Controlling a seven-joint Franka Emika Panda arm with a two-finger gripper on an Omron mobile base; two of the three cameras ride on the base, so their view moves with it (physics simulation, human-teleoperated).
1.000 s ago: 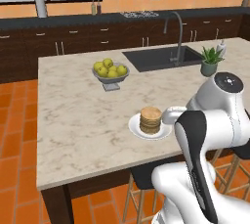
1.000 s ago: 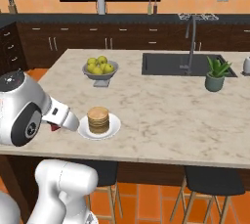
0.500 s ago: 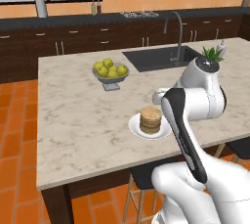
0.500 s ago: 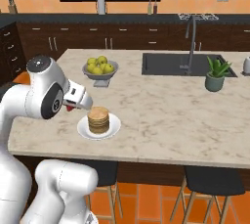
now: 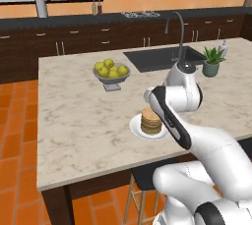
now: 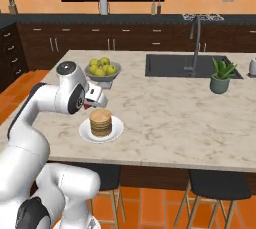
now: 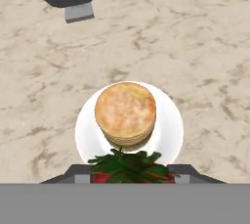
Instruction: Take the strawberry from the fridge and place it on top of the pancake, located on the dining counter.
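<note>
The pancake (image 7: 125, 113) is a tan stack on a small white plate (image 7: 168, 132) near the front of the dining counter (image 5: 83, 126). My gripper (image 7: 131, 175) is shut on the strawberry (image 7: 128, 165), whose green leaves and red flesh show between the fingertips, just short of the plate. From the right base, the gripper (image 6: 92, 100) hangs close above and left of the pancake (image 6: 101, 121), with a bit of red strawberry (image 6: 88, 106) under it. In the left base view my arm bends over the pancake (image 5: 151, 122) and hides the hand.
A grey bowl of yellow-green fruit (image 5: 111, 70) stands behind the plate. Farther right are the dark inset sink (image 6: 190, 65) with its faucet and a potted plant (image 6: 220, 74). Stools (image 6: 215, 183) stand under the counter's front edge.
The arm has swung up and forward over the counter, bringing the shut gripper with the strawberry from beside the counter's front edge to just above and beside the pancake.
</note>
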